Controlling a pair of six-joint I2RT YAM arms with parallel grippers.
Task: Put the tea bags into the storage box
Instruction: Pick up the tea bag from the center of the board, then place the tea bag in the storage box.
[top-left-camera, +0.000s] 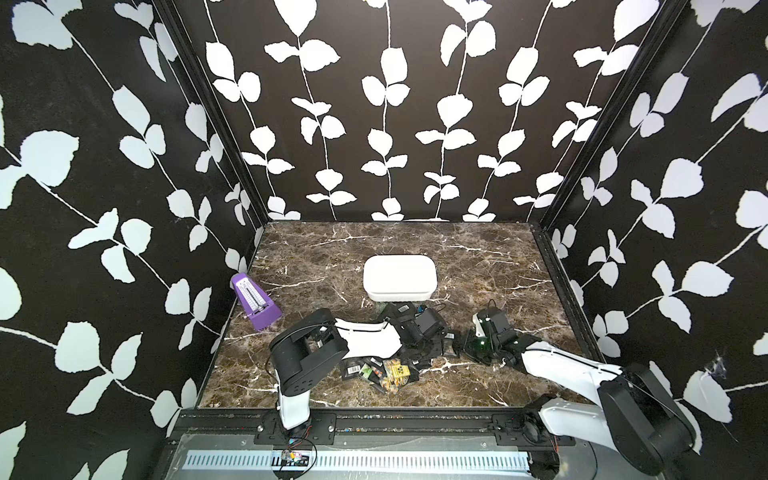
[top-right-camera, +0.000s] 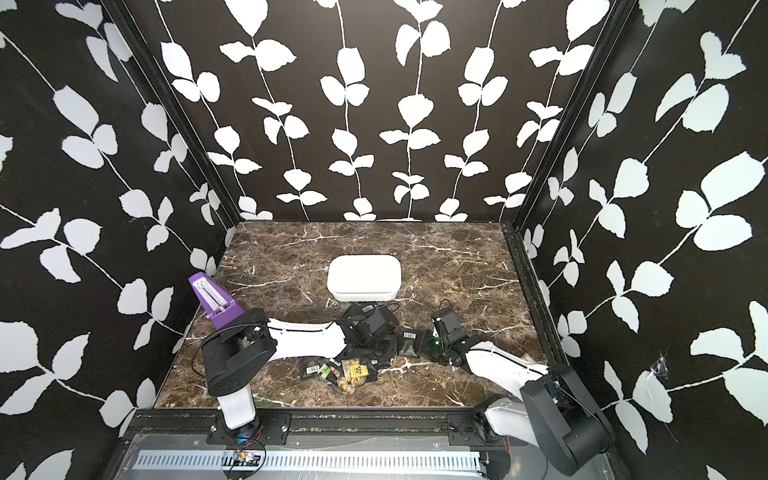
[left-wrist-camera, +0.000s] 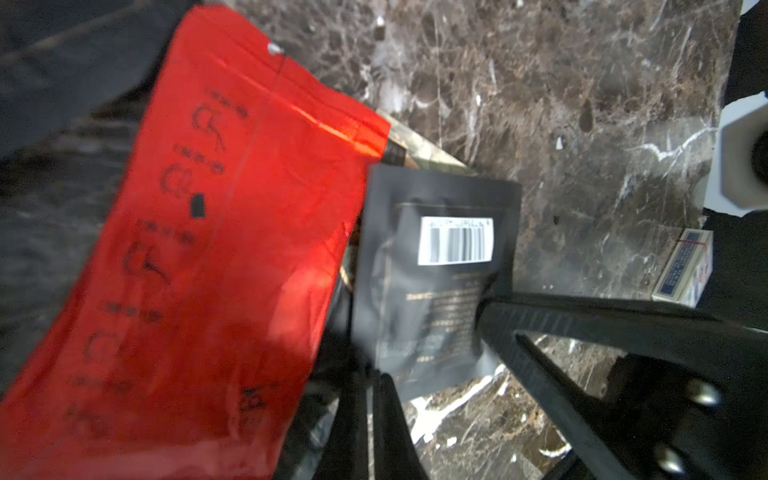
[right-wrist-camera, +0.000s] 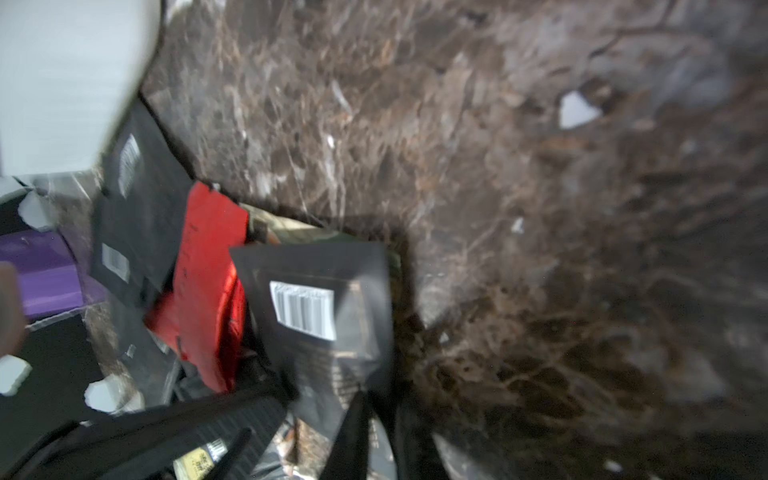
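The left gripper (left-wrist-camera: 372, 390) pinches the red tea bag (left-wrist-camera: 232, 249), the right gripper (right-wrist-camera: 370, 407) a black tea bag (right-wrist-camera: 324, 299). Lift both straight up before swinging over the box (top-left-camera: 400, 276).

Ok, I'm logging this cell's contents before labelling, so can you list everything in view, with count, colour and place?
table: one, brown marble.
storage box: one, white, mid-table.
tea bags: a pile too overlapped to count; mostly black, some red, yellow, green; in front of the storage box.
metronome: one, purple, by the left wall.
card box: one, white with red and blue print, on the table, in the left wrist view.
left gripper: one, black, shut beside a red tea bag; its hold is unclear.
right gripper: one, black, shut on a barcoded black tea bag.
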